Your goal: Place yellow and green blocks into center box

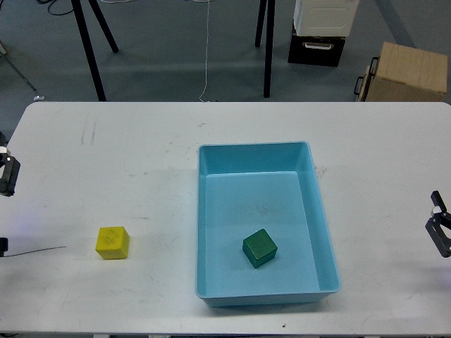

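Green block (260, 248) lies inside the tray (325, 232), toward its 6 o'clock end. Yellow block (113, 242) sits on the table (141, 162), at 9 o'clock from the tray, well apart. Left gripper (5, 174) and right gripper (440, 229) sit at the view's edges, holding nothing; finger spread cannot be told.

On the white table (141, 155), the light-blue tray (320, 211) sits right of centre. The green block (259, 248) rests on the tray floor, toward its near end. The yellow block (113, 242) lies on the table left of the tray, well apart. The left gripper (7, 174) and right gripper (440, 229) barely show at the frame edges, both clear of the blocks.
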`<state>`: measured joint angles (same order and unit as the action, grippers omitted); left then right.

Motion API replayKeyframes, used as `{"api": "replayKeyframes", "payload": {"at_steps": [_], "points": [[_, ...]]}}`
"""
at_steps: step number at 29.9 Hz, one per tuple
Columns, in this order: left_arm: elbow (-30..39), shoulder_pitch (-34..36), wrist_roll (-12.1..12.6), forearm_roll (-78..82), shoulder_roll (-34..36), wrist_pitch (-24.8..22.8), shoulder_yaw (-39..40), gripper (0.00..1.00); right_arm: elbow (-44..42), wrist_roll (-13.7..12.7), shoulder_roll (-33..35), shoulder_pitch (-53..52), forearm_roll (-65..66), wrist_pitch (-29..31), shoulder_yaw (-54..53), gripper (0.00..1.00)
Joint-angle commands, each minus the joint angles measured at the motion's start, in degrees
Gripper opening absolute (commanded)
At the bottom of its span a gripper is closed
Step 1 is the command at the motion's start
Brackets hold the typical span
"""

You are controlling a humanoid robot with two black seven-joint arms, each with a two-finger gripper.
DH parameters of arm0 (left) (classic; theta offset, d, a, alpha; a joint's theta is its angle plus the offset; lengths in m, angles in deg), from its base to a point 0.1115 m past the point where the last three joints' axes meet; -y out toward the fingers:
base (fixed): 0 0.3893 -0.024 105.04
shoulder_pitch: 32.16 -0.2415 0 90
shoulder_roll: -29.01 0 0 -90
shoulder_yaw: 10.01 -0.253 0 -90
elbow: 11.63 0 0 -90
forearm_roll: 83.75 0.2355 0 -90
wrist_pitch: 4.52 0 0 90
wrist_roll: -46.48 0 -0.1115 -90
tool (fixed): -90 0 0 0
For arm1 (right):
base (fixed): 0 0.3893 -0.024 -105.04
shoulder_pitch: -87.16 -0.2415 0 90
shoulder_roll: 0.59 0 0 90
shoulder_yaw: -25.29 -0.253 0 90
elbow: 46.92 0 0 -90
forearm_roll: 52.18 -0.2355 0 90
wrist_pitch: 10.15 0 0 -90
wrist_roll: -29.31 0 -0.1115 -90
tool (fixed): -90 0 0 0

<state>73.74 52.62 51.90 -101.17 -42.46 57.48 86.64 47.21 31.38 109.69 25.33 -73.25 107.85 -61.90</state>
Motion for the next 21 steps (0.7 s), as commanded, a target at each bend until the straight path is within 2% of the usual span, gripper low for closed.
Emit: {"api": "replayKeyframes", "payload": {"at_steps": [1, 6, 12, 17, 21], "points": [[1.3, 3.0, 0.0, 3.7, 7.2, 0.0, -2.3, 1.0, -0.1, 0.0, -1.1, -0.2, 0.1, 0.0, 0.1, 1.0], [1.3, 11.0, -1.5, 7.0, 18.4, 0.0, -10.6, 1.0, -0.1, 0.0, -1.6, -0.2, 0.1, 0.0, -0.4, 1.0], [-1.1, 23.2, -1.4, 7.8, 29.1, 0.0, -24.6, 1.0, -0.2, 0.0, -1.9, -0.4, 0.1, 0.0, -0.4, 1.0], [-1.8, 40.3, -1.5, 14.9, 38.2, 0.0, -41.9, 1.0, -0.5, 0.0, -1.6, -0.4, 0.1, 0.0, -1.3, 1.0], [-3.8, 56.9, -1.1, 16.7, 39.0, 0.0, -59.2, 1.0, -0.5, 0.0, -1.6, -0.1, 0.1, 0.0, -2.1, 1.0]]}}
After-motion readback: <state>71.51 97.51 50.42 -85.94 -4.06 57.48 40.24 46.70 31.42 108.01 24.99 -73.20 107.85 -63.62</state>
